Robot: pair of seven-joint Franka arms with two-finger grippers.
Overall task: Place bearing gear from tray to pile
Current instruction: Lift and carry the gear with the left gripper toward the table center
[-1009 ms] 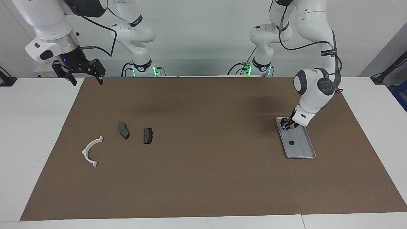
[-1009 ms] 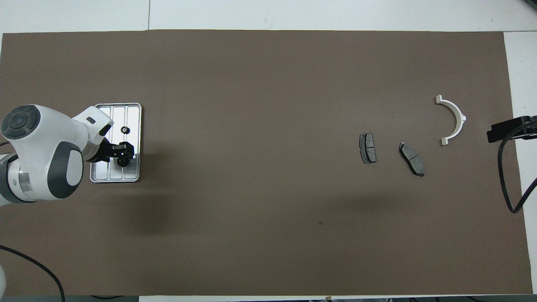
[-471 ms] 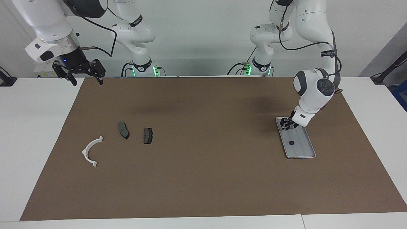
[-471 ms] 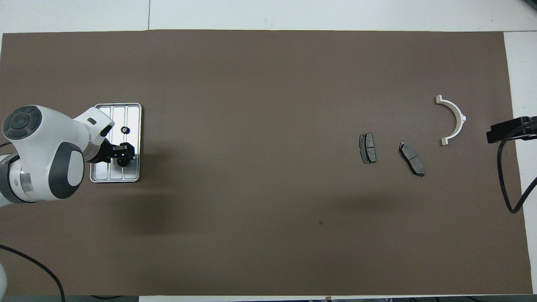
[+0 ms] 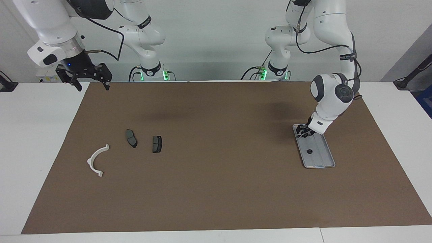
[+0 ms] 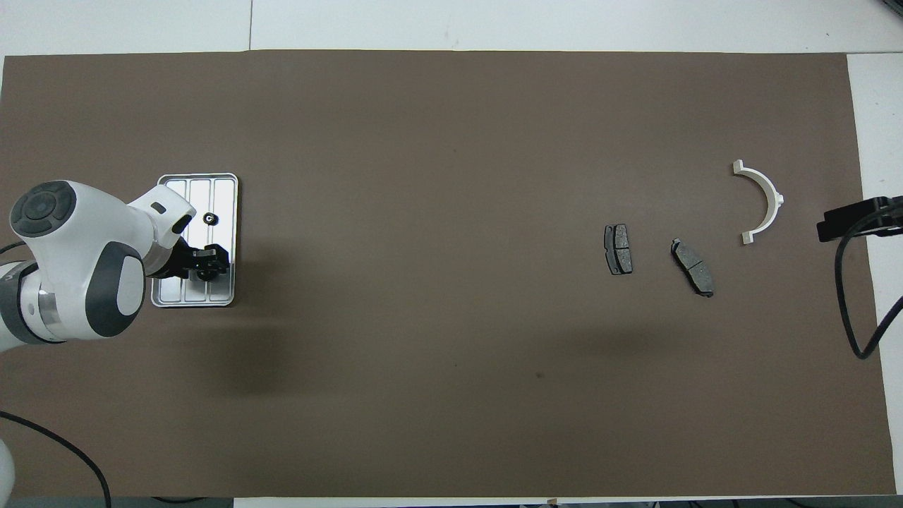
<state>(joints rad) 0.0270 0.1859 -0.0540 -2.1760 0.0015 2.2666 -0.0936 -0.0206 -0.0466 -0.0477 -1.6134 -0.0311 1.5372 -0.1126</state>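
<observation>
While a brown rectangular mat [image 5: 216, 158] is spread over the white table [image 5: 37, 141], the flat ridged silver-grey metal tray [image 5: 320, 158] is seen at the left arm's end. The left gripper [image 5: 303, 132] is partly open at a small black bearing gear [image 6: 205, 269] just above the tray's nearer end; another small black toothed gear [image 6: 209, 219] lies in the tray. The right gripper [image 5: 90, 83] waits raised, fingers spread. The pile, a white plastic half-ring bracket [image 5: 96, 161] and two dark grey brake pads [image 5: 131, 138], lies at the right arm's end.
</observation>
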